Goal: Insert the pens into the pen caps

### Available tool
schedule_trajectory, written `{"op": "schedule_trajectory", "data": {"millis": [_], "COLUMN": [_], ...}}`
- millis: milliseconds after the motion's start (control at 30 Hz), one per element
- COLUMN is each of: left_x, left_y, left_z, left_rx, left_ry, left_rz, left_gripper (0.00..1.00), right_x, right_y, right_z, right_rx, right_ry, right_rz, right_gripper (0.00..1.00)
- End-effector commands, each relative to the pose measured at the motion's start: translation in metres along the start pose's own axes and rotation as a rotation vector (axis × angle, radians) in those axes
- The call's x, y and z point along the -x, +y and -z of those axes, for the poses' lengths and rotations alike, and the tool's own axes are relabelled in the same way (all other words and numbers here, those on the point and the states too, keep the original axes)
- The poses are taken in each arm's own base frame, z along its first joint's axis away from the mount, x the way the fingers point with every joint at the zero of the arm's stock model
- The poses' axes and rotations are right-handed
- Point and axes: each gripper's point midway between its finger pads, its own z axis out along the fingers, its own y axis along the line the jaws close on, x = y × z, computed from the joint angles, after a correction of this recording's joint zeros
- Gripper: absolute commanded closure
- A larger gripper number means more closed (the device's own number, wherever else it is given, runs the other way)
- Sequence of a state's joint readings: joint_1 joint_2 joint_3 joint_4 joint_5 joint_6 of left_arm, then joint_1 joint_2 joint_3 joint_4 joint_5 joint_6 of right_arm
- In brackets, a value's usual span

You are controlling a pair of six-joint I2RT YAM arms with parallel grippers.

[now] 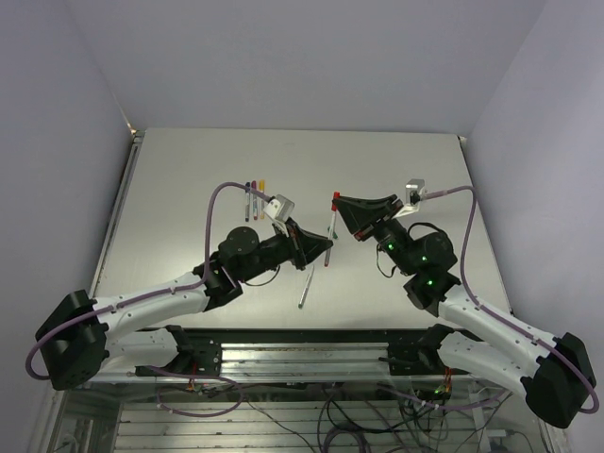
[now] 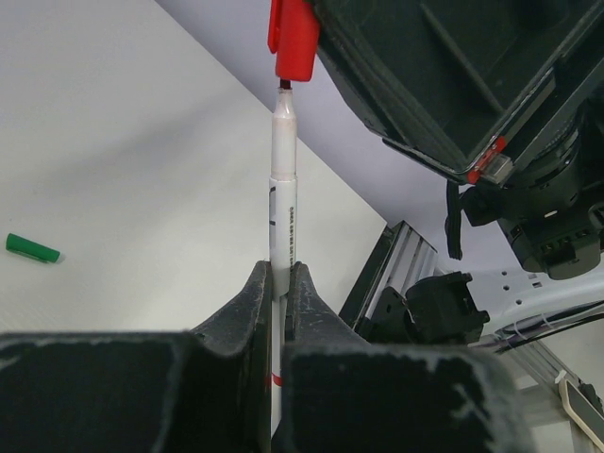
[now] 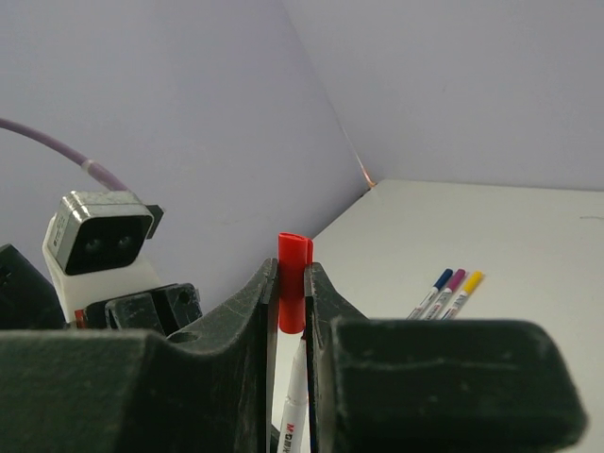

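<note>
My left gripper point(image 1: 321, 251) point(image 2: 280, 269) is shut on a white pen point(image 1: 331, 226) point(image 2: 282, 189) and holds it above the table, tip pointing away. My right gripper point(image 1: 338, 202) point(image 3: 291, 267) is shut on the red cap point(image 1: 335, 196) point(image 3: 293, 283) point(image 2: 293, 38). The pen's dark tip sits right at the cap's open mouth, and it shows below the cap in the right wrist view point(image 3: 294, 396). Another uncapped pen point(image 1: 304, 288) lies on the table below the grippers. A green cap point(image 2: 33, 248) lies on the table near the middle.
Three capped pens point(image 1: 255, 198) lie side by side at the back left, with blue point(image 3: 432, 291), magenta point(image 3: 449, 287) and yellow point(image 3: 464, 285) caps. The two grippers face each other closely at the table's middle. A metal rail point(image 1: 302, 354) runs along the near edge.
</note>
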State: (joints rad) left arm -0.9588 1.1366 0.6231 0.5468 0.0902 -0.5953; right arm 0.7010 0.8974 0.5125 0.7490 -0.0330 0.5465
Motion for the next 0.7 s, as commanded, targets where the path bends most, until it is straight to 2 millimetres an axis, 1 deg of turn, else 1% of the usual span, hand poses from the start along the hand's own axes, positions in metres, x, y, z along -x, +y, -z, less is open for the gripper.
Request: {"op": "schedule_trajectory", "data": {"millis": [0,133,267,367,533,667], "left_x": [0.012,0.008,-0.003,-0.008,-0.007,-0.004], "left_y": [-0.005,-0.004,0.001,0.005,0.009,0.009], "left_z": [0.003,0.004,0.007,0.011,0.014,0.015], "left_rx": [-0.014,-0.011,-0.004,0.013,0.031,0.038], "left_ry": [-0.032,-0.016,0.016,0.024,0.023,0.014], "left_rz": [-0.027,-0.032,-0.030,-0.030,-0.038,-0.041], "left_gripper": [0.93,0.93,0.93,0.93,0.93,0.93], "right_x": [0.011,0.010,0.011,0.011,0.013,0.010], "right_y": [0.007,0.005,0.006,0.007,0.008,0.006], "right_z": [-0.005,-0.006,-0.008,-0.009,-0.010,-0.009], "right_rx": [0.013,0.008,0.009,0.014,0.012,0.008], "right_ry": [-0.026,-0.025,-0.026,-0.024,-0.028,-0.022], "right_rz": [0.031,0.042,0.047,0.052,0.056,0.049], "right_gripper": [1.00,1.00,1.00,1.00,1.00,1.00]}}
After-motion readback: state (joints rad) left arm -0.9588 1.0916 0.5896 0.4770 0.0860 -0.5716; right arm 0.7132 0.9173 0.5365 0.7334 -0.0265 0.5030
